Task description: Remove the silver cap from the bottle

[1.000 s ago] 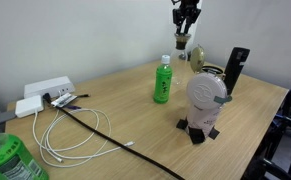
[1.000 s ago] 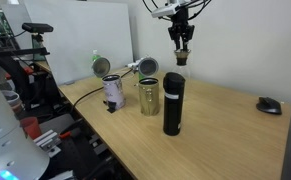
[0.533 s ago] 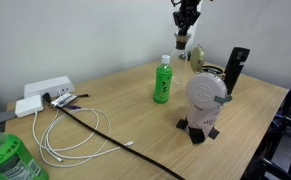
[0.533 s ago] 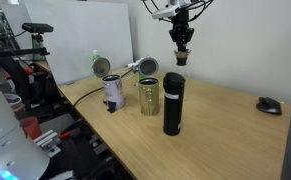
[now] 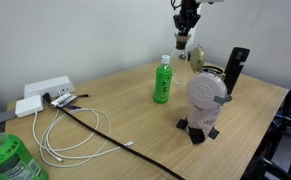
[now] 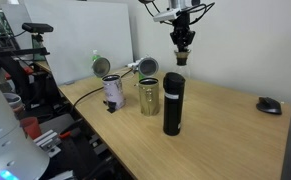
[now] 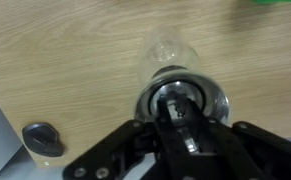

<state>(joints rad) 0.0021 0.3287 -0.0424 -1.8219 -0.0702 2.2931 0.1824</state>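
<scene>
The clear bottle (image 5: 195,52) stands at the far edge of the wooden table, behind the pale pink tumbler; it also shows in an exterior view (image 6: 181,58). My gripper (image 5: 184,37) comes straight down onto its top, as both exterior views (image 6: 182,43) show. In the wrist view I look down the bottle, with its silver-grey round top (image 7: 217,100) ringed around my fingers. The gripper (image 7: 178,112) is closing at the centre on the silver cap, which the fingers mostly hide. The cap is still on the bottle.
A clear-green bottle with a white cap (image 5: 162,80), a pale pink tumbler (image 5: 207,95) and a black upright tumbler (image 5: 236,68) stand nearby. A power strip (image 5: 43,93) and cables (image 5: 75,125) lie to the left. A gold can and a mouse (image 6: 270,104) are there too.
</scene>
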